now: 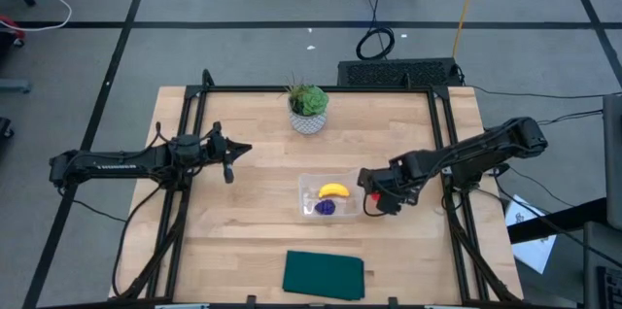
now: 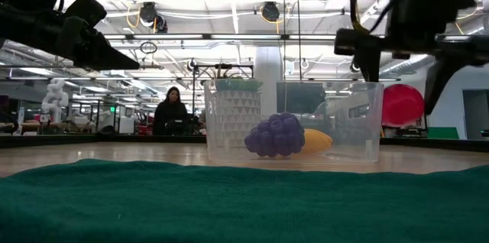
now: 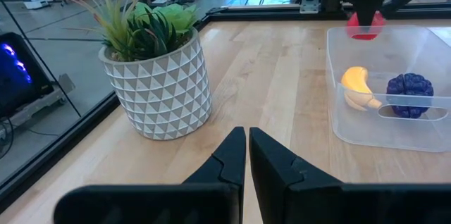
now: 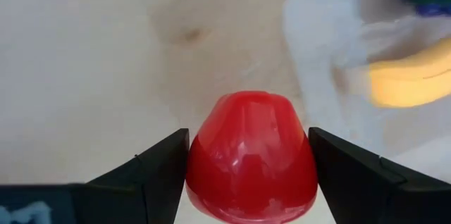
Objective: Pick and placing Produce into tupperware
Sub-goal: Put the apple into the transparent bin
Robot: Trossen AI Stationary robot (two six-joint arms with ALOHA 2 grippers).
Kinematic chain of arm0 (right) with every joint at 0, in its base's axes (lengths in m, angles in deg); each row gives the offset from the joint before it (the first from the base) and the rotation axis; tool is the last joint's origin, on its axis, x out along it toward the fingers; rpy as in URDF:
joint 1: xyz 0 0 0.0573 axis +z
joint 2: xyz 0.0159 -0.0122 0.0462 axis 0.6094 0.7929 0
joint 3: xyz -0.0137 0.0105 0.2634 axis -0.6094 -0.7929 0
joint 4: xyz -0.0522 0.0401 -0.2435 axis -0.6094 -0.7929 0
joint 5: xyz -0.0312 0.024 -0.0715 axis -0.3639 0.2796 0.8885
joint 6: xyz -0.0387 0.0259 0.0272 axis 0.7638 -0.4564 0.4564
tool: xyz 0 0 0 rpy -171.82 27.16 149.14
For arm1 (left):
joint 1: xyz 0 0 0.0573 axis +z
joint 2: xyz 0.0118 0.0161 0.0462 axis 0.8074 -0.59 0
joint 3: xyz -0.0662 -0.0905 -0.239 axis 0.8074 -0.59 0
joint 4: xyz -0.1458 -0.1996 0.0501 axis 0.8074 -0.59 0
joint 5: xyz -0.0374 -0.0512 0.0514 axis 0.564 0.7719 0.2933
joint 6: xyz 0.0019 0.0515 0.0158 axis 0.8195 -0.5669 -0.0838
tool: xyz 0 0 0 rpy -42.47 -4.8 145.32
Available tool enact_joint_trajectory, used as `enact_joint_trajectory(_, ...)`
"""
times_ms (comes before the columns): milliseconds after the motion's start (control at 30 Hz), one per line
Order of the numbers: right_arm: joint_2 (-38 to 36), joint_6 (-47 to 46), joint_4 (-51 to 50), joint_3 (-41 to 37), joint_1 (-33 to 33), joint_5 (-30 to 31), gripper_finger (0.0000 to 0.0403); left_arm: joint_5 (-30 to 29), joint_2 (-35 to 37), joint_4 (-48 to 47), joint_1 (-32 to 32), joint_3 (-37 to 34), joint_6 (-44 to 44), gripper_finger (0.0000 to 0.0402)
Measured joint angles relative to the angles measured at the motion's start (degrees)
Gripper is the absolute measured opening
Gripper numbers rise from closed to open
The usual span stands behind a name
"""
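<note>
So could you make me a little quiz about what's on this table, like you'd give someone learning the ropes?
1. Multiple choice: what is the right gripper holding? A) a banana B) a red fruit C) a potted plant
2. True or false: the clear tupperware already holds the yellow banana and the purple piece.
3. Fill in: the left gripper has its fingers ___, with nothing between them.

Key
1. B. The red fruit sits between its two fingers, beside the tupperware, not yet in it.
2. True. Both lie inside it.
3. Shut. That arm waits on the table's left side, near the potted plant.
</note>
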Motion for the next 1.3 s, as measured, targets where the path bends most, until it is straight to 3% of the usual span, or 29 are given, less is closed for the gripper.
enact_joint_trajectory(267, 0.0, -9.1, -4.3, 4.4, -0.2, -1.8, 0.0265, 0.0, 0.0, 0.0, 0.0, 0.0, 0.0, 0.0026)
enact_joint_trajectory(533, -0.2, -20.2, -7.6, 4.5, -2.6, -1.9, 0.0265, 0.0, 0.0, 0.0, 0.0, 0.0, 0.0, 0.0026)
enact_joint_trajectory(967, -0.6, -38.0, -7.6, 4.6, -6.2, -7.3, 0.0265, 0.1, 0.0, -0.1, 0.0, 0.0, -0.9, 0.0026)
enact_joint_trajectory(1300, -0.6, -44.9, -7.6, 4.6, -6.8, -9.3, 0.0265, 0.1, 0.0, -0.2, 0.0, 0.0, -0.8, 0.0026)
